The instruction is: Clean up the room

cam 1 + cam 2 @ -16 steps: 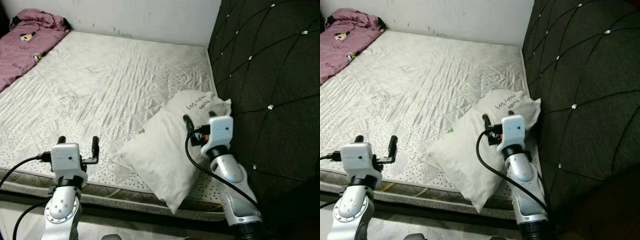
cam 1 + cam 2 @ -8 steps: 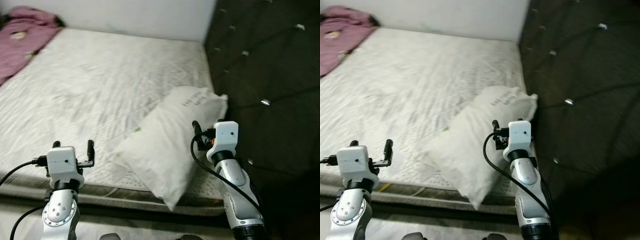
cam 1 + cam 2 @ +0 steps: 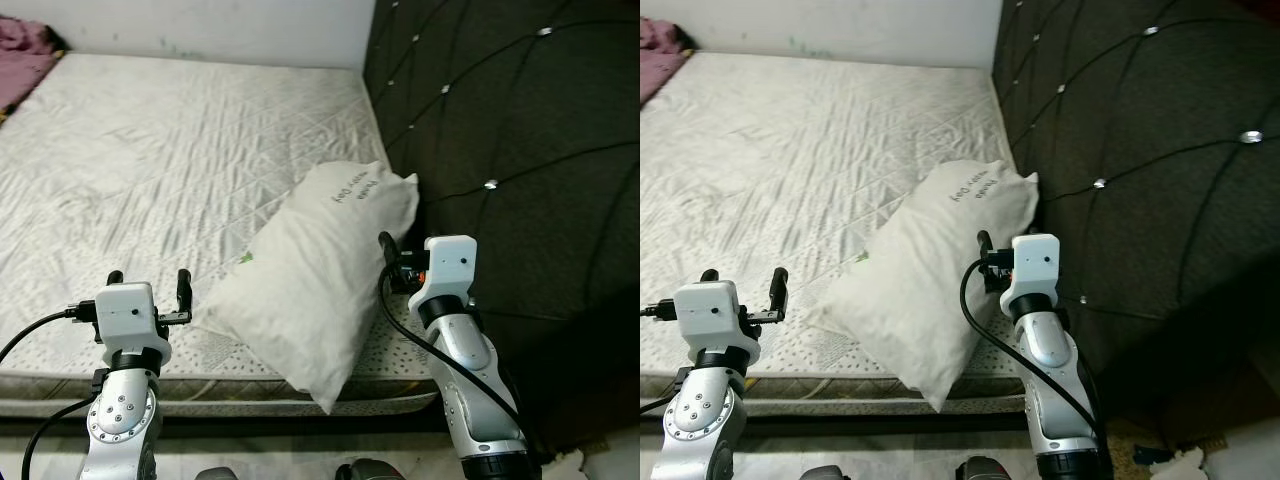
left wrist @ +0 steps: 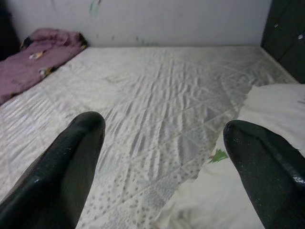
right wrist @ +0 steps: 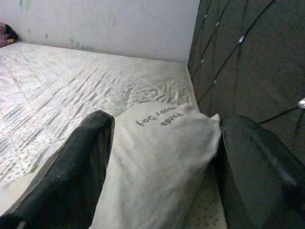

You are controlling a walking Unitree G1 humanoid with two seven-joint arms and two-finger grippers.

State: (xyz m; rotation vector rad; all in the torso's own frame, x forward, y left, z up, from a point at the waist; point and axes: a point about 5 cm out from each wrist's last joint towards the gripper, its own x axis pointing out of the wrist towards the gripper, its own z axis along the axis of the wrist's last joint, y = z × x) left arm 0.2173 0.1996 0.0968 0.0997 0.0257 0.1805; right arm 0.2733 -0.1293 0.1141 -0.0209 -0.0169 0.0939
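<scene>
Beside the dark tufted headboard (image 3: 500, 120), the white pillow (image 3: 310, 280) lies askew at the mattress (image 3: 150, 160) corner as the robot's view swings right, its right tool (image 5: 162, 157) spread wide around it, the left tool (image 3: 148, 285) wide and empty, a grasp apparently next.

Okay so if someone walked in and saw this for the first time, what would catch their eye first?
Probably the white pillow with dark writing, lying at an angle on the bare quilted mattress, its lower corner hanging over the near edge. Next, the dark tufted headboard rising on the right. Both pincers are open: the right pincer lines up with the pillow, the left pincer hangs above the mattress's near edge.
</scene>
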